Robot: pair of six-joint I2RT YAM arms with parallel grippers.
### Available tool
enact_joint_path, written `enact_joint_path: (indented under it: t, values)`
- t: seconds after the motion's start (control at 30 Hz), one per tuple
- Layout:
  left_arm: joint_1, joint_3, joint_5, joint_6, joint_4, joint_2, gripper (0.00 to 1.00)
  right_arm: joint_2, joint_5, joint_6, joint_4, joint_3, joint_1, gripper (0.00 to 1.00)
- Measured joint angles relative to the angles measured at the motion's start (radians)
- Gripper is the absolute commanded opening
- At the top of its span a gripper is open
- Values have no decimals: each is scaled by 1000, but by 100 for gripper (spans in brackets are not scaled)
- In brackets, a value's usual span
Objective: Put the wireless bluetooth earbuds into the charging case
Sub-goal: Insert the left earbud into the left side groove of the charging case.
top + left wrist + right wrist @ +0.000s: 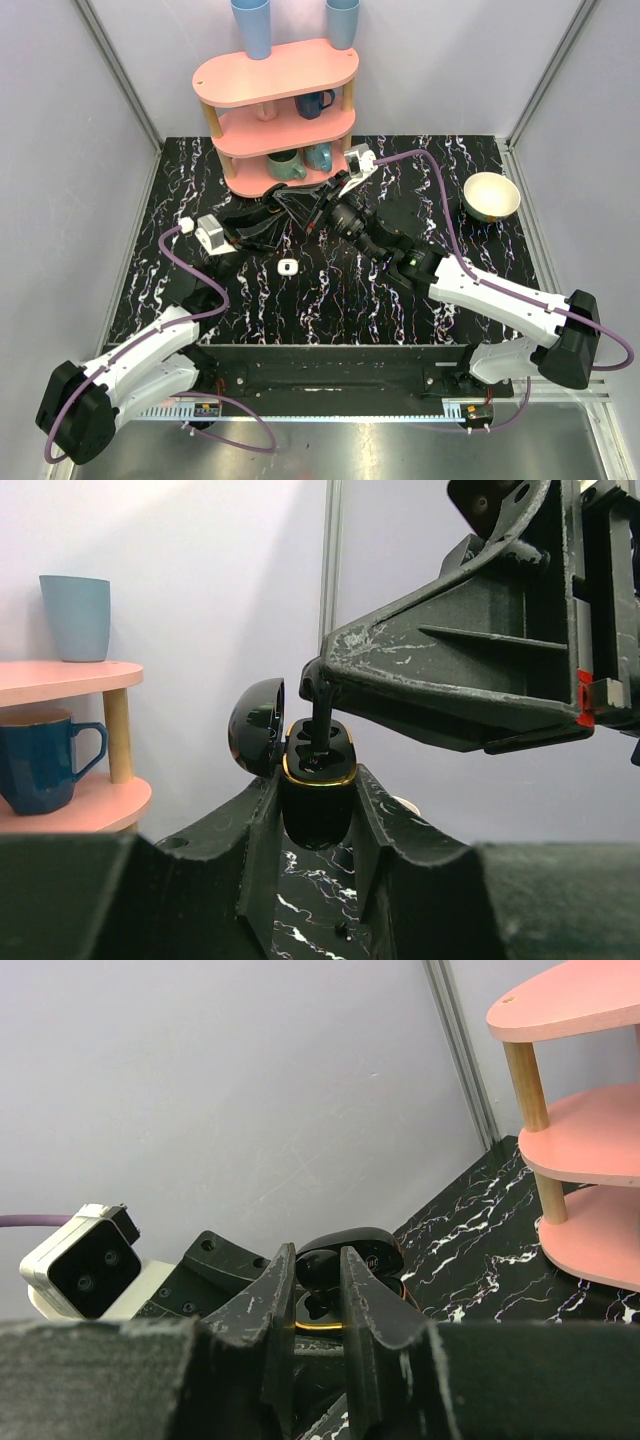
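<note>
My left gripper is shut on a glossy black charging case with a gold rim, held upright above the table, its lid swung open to the left. My right gripper hangs just over the case, shut on a small black earbud. The earbud's stem reaches down into one of the case's sockets. In the top view both grippers meet in front of the pink shelf. A tiny white piece lies on the table nearer the arm bases.
A pink three-tier shelf with blue and teal mugs stands right behind the grippers. A cream bowl sits at the back right. The black marbled table is walled by grey panels on three sides.
</note>
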Motion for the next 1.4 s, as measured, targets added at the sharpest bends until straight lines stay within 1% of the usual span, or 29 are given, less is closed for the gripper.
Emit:
enact_joint_path:
  t: [0.77,0.97,1.4]
  values:
    - [-7,0,-2,3,0,6,0,0,-12,18,-1,0,0,10]
    - [-10,0,-24,3,0,6,0,0,-11,19,3,-9,0,10]
    - [-26,0,-46,19,-45,7,0,16,-7,16,26,-21,7,10]
